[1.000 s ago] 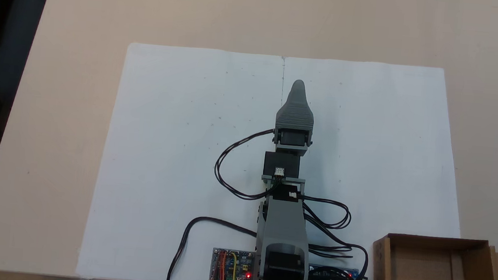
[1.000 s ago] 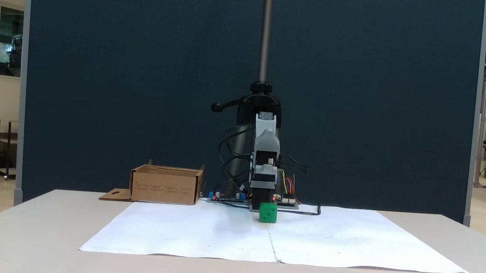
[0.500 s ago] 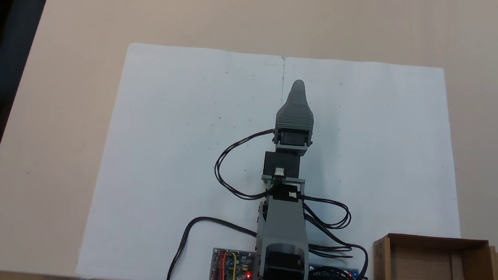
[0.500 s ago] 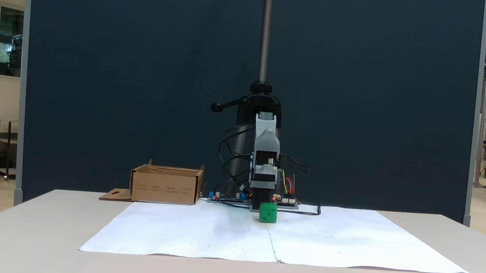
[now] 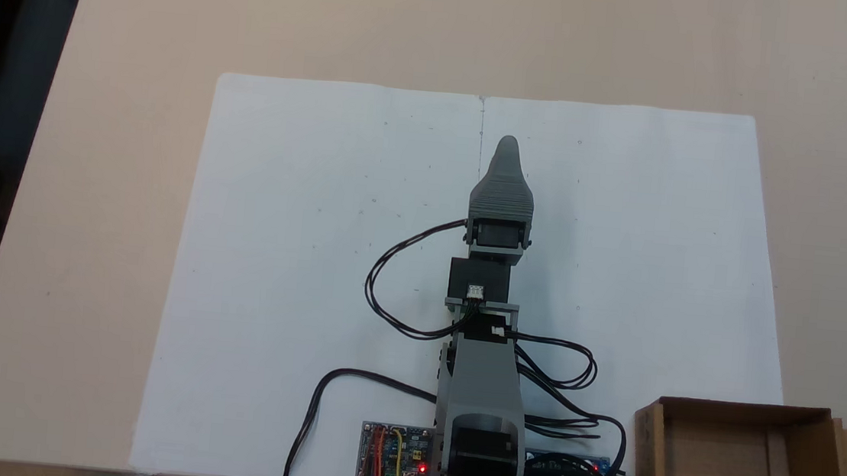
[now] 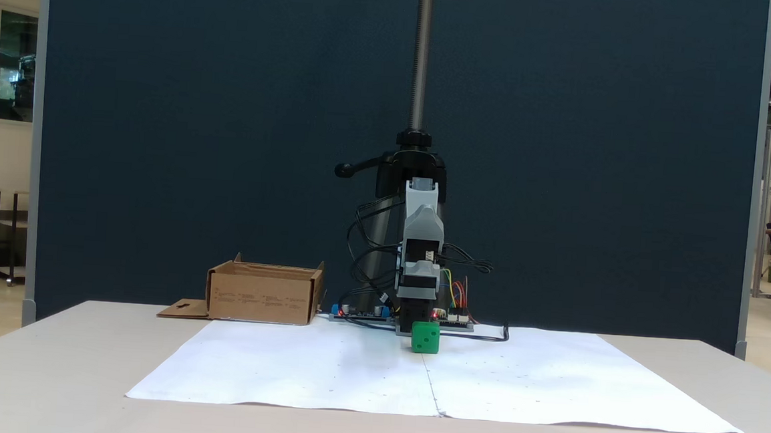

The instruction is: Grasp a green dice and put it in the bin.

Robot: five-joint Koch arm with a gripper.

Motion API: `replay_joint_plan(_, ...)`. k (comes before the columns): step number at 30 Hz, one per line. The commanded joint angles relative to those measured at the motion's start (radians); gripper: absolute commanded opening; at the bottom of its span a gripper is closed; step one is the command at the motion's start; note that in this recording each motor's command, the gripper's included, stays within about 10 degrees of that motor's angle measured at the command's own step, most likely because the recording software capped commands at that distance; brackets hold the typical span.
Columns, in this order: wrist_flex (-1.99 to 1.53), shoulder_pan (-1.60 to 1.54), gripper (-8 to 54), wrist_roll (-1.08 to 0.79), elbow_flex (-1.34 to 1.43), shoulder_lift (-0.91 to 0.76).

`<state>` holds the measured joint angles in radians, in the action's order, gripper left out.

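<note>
Looking down in a fixed view, we see the gripper (image 5: pixel 507 144) stretched over the white paper sheet (image 5: pixel 299 258), its grey upper shell covering whatever lies beneath, while the cardboard bin (image 5: pixel 749 420) sits at the lower right. In the level fixed view, the green dice (image 6: pixel 425 337) rests on the paper below the arm, behind the gripper's fingertips; the jaws are apart. The bin (image 6: pixel 264 294) stands well to the left.

The bin (image 5: pixel 756 466) is cut by the frame's bottom edge; the tool (image 5: pixel 507 146) jaws are open.
</note>
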<state>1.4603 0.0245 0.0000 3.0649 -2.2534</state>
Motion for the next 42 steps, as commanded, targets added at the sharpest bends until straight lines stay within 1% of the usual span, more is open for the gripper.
replay_joint_plan(1,0.055,0.014,45.2,-0.083,0.064,-0.098)
replay_joint_plan(8,0.051,0.012,44.1,-0.075,0.064,-0.098)
replay_joint_plan(13,0.052,0.018,44.5,-0.078,0.064,-0.098)
replay_joint_plan(16,0.055,0.02,43.4,-0.077,0.063,-0.101)
replay_joint_plan(23,0.048,0.02,41.9,-0.083,-0.043,-0.101)
replay_joint_plan(28,-0.021,0.02,41.0,-0.081,-0.138,-0.103)
replay_joint_plan(30,-0.049,0.02,39.7,-0.08,-0.184,-0.103)
replay_joint_plan(35,-0.204,0.018,39.6,-0.078,-0.318,-0.103)
replay_joint_plan(42,-0.563,0.02,39.6,-0.078,-0.503,-0.103)
